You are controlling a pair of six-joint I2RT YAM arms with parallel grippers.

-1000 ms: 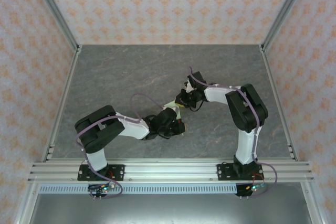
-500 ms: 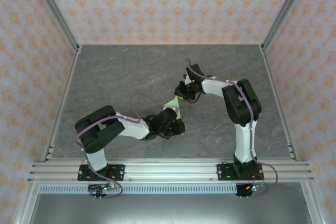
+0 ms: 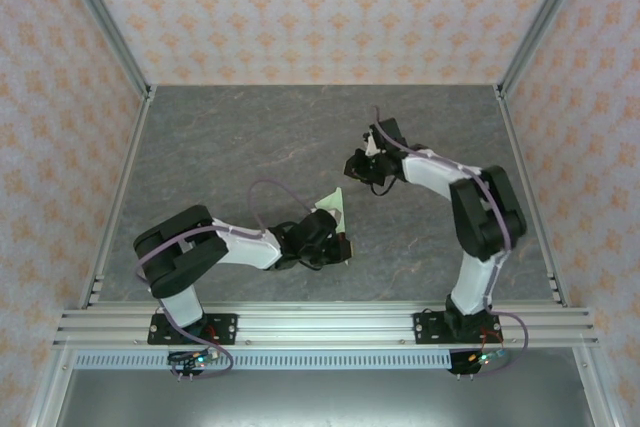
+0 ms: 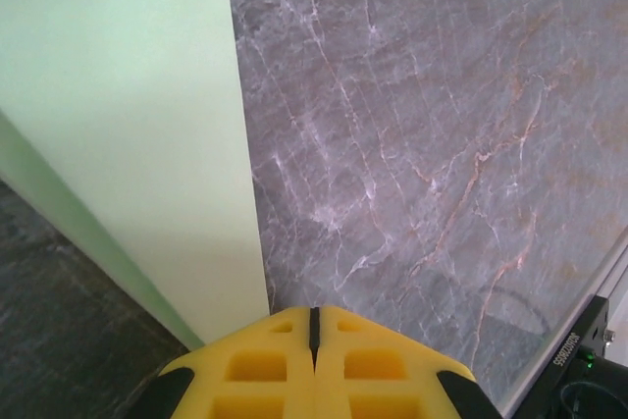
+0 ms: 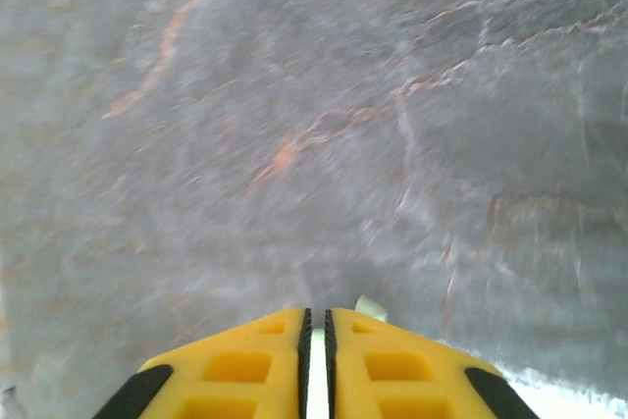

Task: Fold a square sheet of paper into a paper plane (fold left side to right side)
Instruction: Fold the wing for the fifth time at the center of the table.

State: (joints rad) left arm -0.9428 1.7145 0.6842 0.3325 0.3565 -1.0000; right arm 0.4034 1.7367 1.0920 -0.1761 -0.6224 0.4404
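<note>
Grey-veined marble tabletop point(image 3: 250, 137), patterned walls point(image 3: 300, 7) around. Nearest the bases, left gripper point(image 4: 314, 319): yellow jaws pressed shut, pinching the square sheet of paper point(image 4: 128, 125) by its lower edge. Holds the pale green sheet tilted up from the marble, a darker under-layer showing along its lower left. Farther back, well apart from the sheet, right gripper point(image 5: 316, 319): jaws closed together, hovering over the marble.

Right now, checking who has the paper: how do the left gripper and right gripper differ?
The left gripper sits against the green sheet of paper; the right gripper hangs over grey table, apart from the sheet. The left gripper is closer to the table's near edge; the right gripper is farther back. Both have their jaws closed.
</note>
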